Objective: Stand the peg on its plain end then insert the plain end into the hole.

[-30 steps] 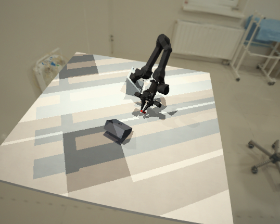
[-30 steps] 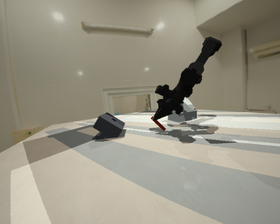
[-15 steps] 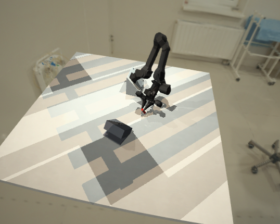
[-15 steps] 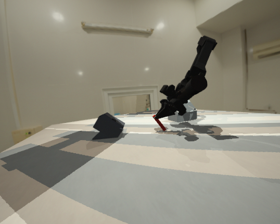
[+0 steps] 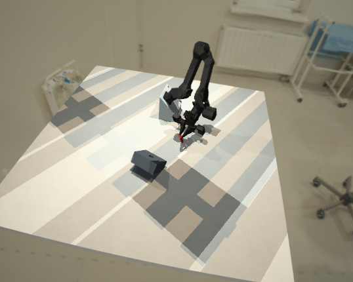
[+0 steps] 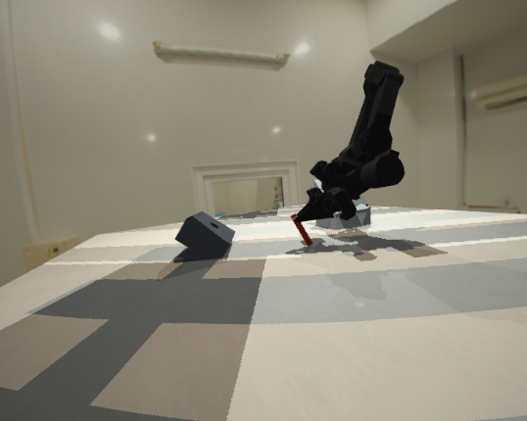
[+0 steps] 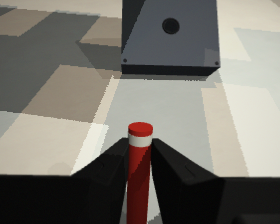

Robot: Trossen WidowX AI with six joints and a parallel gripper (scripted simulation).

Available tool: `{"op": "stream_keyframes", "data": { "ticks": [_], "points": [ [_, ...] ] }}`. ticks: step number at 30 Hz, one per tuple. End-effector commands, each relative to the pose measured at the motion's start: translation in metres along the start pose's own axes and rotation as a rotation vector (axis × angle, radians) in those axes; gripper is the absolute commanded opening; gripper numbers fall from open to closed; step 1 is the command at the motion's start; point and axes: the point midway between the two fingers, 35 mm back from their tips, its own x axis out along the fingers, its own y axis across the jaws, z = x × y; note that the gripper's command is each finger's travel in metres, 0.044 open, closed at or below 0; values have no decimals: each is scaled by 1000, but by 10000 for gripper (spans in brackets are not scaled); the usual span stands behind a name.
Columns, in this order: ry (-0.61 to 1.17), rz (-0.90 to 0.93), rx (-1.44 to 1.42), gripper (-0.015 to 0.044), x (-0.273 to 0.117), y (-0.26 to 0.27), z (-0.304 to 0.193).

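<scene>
The red peg (image 5: 182,140) (image 6: 303,232) (image 7: 138,185) is held near its banded end, which is up. Its white band (image 7: 140,139) shows in the wrist view. The peg leans in the exterior view, with its plain end low, at or just above the table; I cannot tell if it touches. My gripper (image 5: 181,135) (image 6: 295,218) (image 7: 139,145) is shut on the peg. The dark sloped panel (image 5: 140,161) (image 6: 199,237) (image 7: 166,52) stands apart from the peg, its hole (image 5: 151,156) (image 6: 215,225) (image 7: 171,26) empty. The peg's plain end is hidden in the wrist view.
The striped table (image 5: 97,213) (image 6: 385,352) carries dark patches and arm shadows. The light grey arm base (image 5: 166,113) (image 6: 359,218) stands behind the gripper. The panel block stands on the table.
</scene>
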Motion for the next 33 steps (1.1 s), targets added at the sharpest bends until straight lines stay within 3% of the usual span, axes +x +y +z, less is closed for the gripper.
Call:
{"op": "stream_keyframes", "data": {
  "ticks": [1,28,33],
  "points": [
    [-36,-3,1,49,-2,-1,-1],
    [-269,-5,1,49,-17,-3,-12],
    [-240,-5,1,49,-17,-2,-11]
  ]
}}
